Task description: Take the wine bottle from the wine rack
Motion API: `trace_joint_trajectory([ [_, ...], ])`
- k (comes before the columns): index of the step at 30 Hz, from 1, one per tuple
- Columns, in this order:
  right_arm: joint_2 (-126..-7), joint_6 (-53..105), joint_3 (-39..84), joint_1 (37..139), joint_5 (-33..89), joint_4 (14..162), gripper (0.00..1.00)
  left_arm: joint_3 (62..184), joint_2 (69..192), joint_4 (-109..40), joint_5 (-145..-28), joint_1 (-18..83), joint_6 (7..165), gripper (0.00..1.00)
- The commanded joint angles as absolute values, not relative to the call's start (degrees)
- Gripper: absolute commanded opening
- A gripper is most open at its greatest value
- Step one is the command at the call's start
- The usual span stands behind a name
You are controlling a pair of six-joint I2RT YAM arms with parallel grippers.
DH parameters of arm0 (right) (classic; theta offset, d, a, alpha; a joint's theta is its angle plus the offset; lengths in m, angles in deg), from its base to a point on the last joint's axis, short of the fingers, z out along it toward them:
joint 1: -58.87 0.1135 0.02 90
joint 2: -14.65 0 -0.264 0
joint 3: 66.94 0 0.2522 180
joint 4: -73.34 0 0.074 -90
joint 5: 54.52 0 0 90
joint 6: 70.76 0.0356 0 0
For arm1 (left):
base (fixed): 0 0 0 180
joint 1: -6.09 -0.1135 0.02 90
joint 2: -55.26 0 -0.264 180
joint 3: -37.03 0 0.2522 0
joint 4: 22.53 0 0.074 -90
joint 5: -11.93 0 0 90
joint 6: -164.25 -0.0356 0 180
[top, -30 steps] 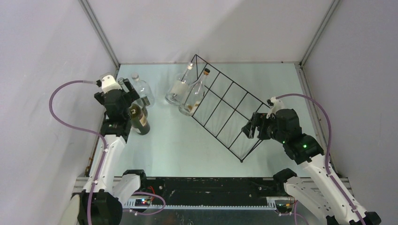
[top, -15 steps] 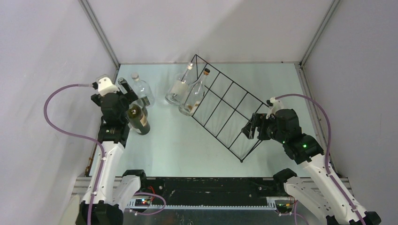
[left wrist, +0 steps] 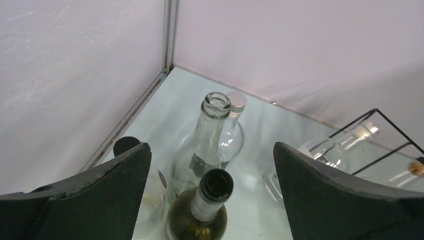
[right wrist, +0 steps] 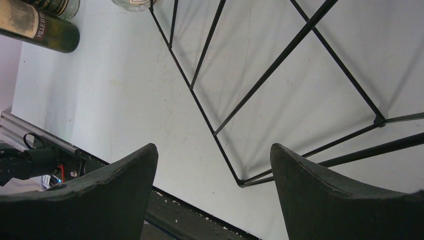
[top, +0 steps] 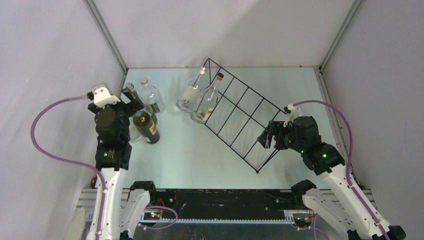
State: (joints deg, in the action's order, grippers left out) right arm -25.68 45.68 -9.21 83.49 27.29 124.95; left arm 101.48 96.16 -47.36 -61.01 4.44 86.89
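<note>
Closely, right tool (top: 266,136) beside edge of wine rack (top: 239,114).

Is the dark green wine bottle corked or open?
Open. In the left wrist view the dark green wine bottle has a bare, hollow mouth, with no cork or cap.

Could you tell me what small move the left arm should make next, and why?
Probably swing the open left gripper toward the clear bottle at the far end of the wine rack: it is empty, the dark bottle stands outside the rack, and two clear bottles lie in it.
</note>
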Motion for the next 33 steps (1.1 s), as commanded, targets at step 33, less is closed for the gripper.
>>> trace_joint_trajectory([
  [33,-29.87,46.71,-7.74,82.59,29.82,118.29,0.85,88.51,70.27,-63.08,-77.6,4.09,90.04,1.0],
])
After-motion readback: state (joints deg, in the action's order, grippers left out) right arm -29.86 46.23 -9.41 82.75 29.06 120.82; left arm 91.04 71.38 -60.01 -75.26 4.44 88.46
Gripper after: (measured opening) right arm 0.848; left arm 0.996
